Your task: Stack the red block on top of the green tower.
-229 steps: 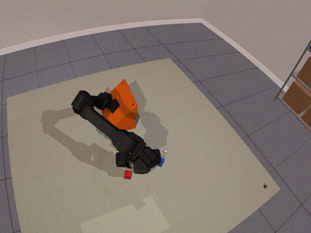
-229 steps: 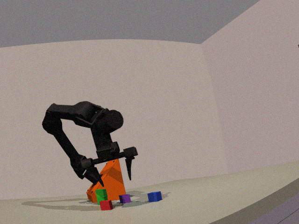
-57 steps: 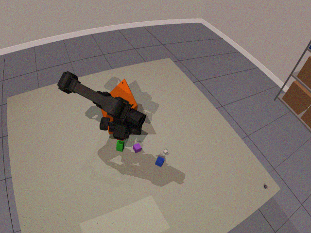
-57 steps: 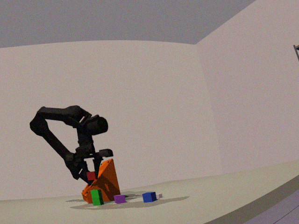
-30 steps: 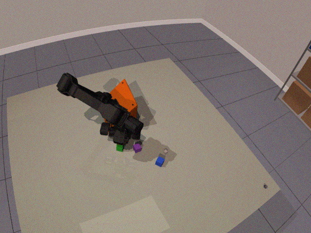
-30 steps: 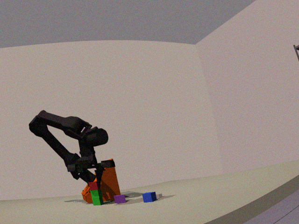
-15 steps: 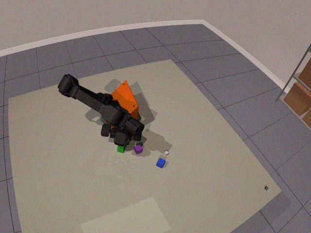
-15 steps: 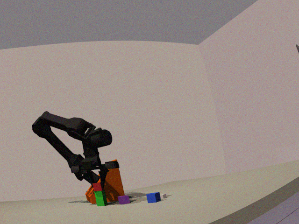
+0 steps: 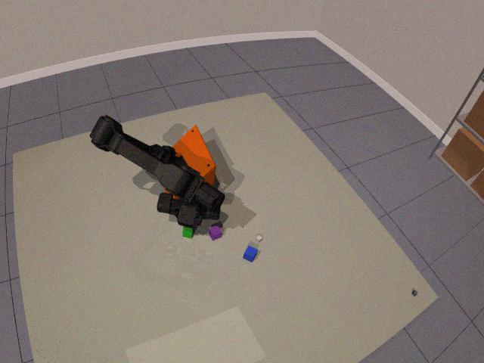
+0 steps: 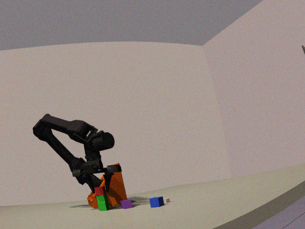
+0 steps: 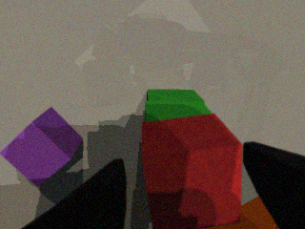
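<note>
Top view: only the green tower (image 9: 187,232) showing below the black gripper (image 9: 190,218), just left of the purple block (image 9: 215,232); red block hidden.

Exterior view: red block (image 10: 99,190) sitting on the tower, matte, square-edged, roughly flush with it.

Wrist view: fingers spread, visible gaps either side of the red block, nothing gripped. Risk: a tilted retreat could drag a finger against the block and topple the stack.

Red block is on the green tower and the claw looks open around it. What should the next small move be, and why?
Probably lift the claw straight up. The red block sits on the green tower, and the wrist view shows gaps between it and both fingers, so a vertical retreat seems least likely to nudge the tower.
</note>
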`<state>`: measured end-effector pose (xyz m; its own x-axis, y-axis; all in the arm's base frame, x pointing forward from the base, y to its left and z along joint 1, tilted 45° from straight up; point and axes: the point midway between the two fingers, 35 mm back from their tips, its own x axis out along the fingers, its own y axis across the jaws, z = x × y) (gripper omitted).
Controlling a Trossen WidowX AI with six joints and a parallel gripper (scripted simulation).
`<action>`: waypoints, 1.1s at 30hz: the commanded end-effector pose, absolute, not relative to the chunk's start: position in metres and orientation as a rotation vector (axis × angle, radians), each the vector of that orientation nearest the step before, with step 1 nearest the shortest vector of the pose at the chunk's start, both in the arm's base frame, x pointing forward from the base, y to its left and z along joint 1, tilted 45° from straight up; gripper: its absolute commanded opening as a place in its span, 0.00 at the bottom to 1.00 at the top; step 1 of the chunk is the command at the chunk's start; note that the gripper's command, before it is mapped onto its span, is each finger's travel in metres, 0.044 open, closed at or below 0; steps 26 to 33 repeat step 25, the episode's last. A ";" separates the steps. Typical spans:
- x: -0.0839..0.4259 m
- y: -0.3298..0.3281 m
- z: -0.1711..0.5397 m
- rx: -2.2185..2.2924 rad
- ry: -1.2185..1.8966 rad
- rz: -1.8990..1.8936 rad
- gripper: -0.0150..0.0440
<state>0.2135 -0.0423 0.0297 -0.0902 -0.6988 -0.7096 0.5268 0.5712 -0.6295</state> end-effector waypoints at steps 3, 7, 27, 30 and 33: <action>0.214 -0.042 0.030 -0.167 1.306 -1.030 0.97; 0.214 -0.042 0.030 -0.167 1.306 -1.030 1.00; 0.214 -0.042 0.030 -0.167 1.306 -1.030 1.00; 0.214 -0.042 0.030 -0.167 1.306 -1.030 1.00; 0.214 -0.042 0.030 -0.167 1.306 -1.030 1.00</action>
